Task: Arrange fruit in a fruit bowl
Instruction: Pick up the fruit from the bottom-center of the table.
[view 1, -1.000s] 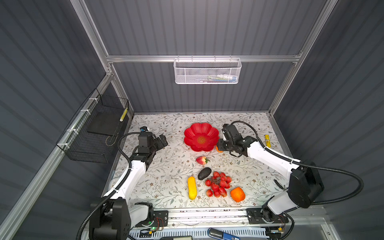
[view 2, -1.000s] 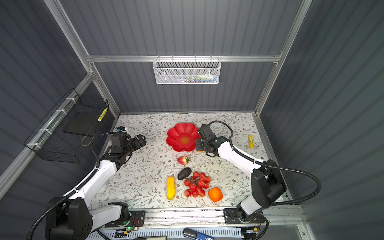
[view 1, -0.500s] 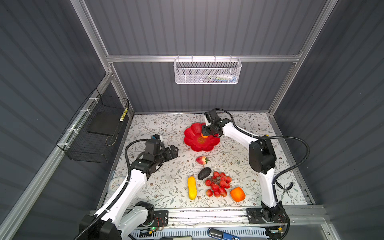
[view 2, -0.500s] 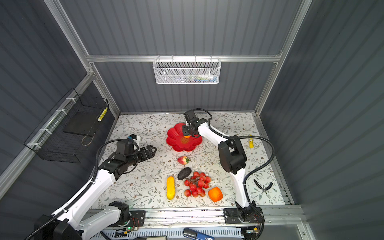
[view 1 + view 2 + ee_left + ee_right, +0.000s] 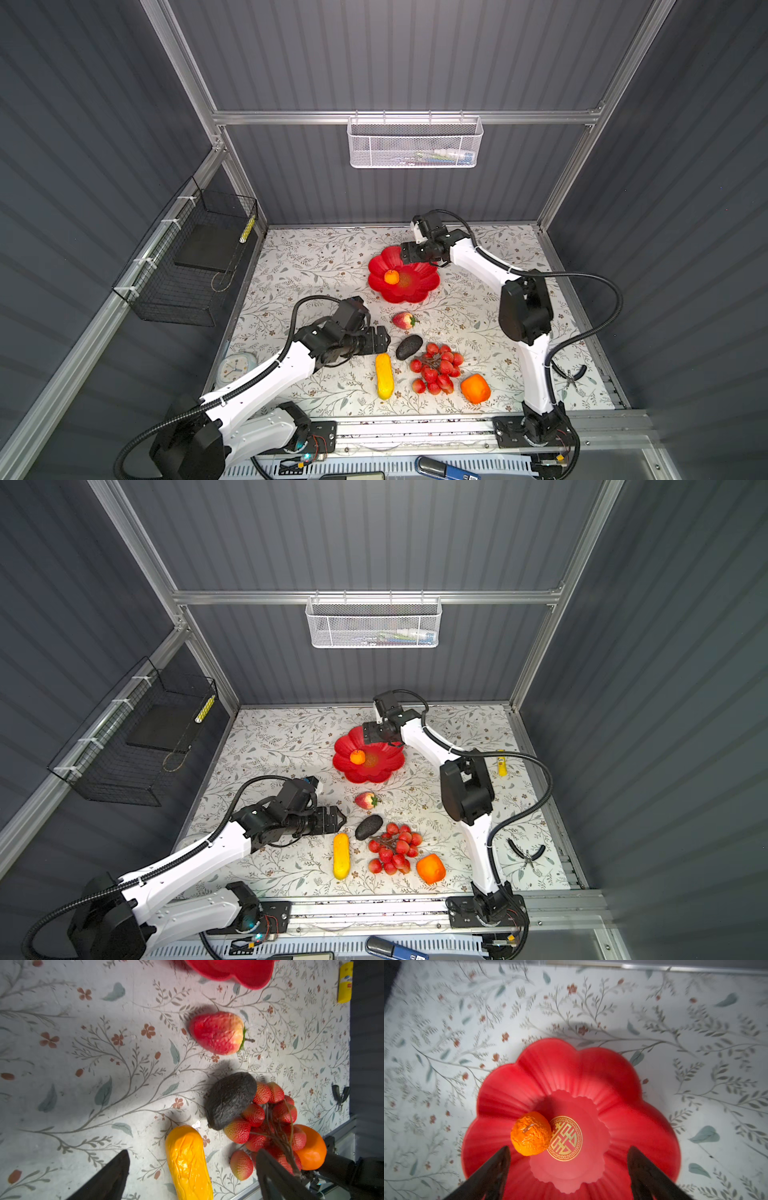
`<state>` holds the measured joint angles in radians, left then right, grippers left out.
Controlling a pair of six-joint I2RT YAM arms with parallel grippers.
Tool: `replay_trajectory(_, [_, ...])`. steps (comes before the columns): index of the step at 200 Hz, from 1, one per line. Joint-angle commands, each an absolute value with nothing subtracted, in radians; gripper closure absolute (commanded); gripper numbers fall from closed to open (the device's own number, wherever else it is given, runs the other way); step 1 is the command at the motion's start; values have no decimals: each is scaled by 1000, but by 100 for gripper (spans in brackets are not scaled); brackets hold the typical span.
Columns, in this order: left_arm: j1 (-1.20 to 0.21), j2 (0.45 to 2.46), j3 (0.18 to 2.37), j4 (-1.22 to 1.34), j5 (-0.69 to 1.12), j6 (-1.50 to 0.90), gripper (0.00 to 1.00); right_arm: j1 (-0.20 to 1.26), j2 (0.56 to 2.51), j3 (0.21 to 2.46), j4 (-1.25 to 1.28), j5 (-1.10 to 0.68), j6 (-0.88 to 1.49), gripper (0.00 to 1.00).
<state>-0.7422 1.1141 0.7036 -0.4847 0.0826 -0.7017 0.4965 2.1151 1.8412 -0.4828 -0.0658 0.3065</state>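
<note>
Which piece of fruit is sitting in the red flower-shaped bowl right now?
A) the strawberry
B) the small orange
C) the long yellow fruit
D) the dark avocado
B: the small orange lies inside the red bowl beside its gold centre pattern; the strawberry, avocado and long yellow fruit all lie on the flowered tabletop outside it.
</note>
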Motion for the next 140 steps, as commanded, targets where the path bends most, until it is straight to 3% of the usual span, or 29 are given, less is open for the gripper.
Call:
replay_trajectory(1, [-775,1155,684,-529,96,-709,5,451,1914,1666,-314,-90,359,8])
replay_trajectory(40, [-810,1264,689,-493,114,-692,9,401,1606,1343,-153,-90,411,1])
replay_trajectory(84, [-819,1339,670,-439,171,-694,36,373,1407,1130,-101,-90,459,1])
replay_trajectory(110, [-819,1344,663,-426,176,-696,46,358,1346,1060,-87,-80,494,1])
replay_trajectory(140, [-821,1327,675,-456,124,-677,64,346,1306,1026,-83,-65,503,1])
